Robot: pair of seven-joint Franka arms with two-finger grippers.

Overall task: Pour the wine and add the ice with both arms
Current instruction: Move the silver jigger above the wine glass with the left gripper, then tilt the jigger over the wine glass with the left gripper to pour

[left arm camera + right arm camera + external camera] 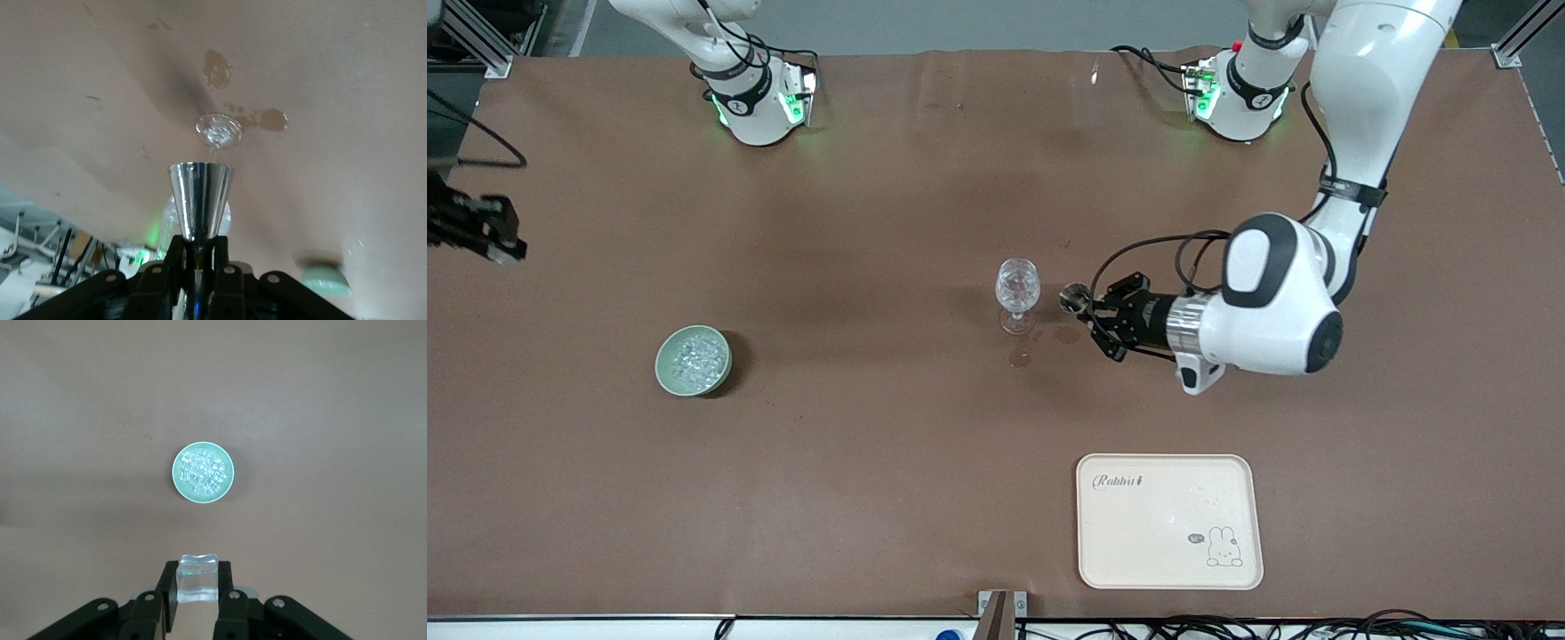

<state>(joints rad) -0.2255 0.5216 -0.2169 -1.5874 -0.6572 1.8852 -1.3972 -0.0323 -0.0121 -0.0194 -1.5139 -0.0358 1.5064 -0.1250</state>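
Left gripper (pixel 1089 313) clamps jigger (pixel 1073 298) at glass's (pixel 1017 286) 3 o'clock; we risk spilling. Right gripper (pixel 198 587) grips ice cube (pixel 198 577).

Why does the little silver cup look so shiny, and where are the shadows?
Left wrist view: the jigger in the left tool mirrors bright light in streaks; a soft shadow crosses the table by the glass. Front view: the bowl casts a dark shadow beside itself. Right wrist view: flat, even light.

A silvery jigger (pixel 199 200) was held beside the wine glass (pixel 1017 293); ice (pixel 698 358) heaped in a green bowl (pixel 667 369), one cube (pixel 198 578) clamped aloft
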